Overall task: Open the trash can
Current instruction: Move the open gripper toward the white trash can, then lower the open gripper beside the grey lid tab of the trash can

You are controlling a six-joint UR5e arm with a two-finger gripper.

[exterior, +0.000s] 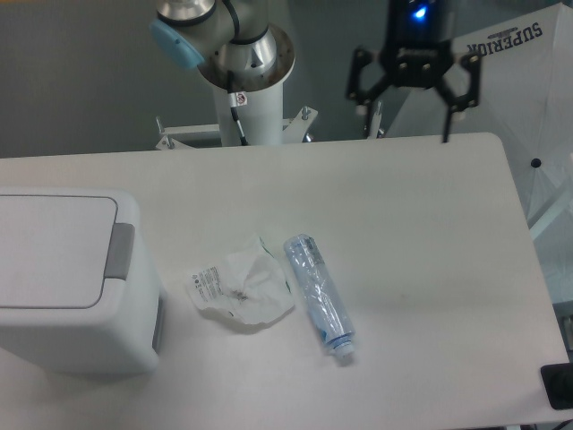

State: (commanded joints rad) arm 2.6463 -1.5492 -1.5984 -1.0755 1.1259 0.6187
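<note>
The trash can (63,278) is a large white boxy bin at the left edge of the table, partly cut off by the frame. Its flat white lid (49,251) lies shut, with a grey push tab (119,252) on its right side. My gripper (409,112) hangs above the table's far edge at the upper right, far from the bin. Its black fingers (466,90) are spread wide apart and hold nothing.
A crumpled white plastic wrapper (240,287) lies right of the bin. A clear empty bottle (320,294) lies beside it, cap toward the front. The arm's white base (246,98) stands behind the table's far edge. A white panel (528,81) stands at the right.
</note>
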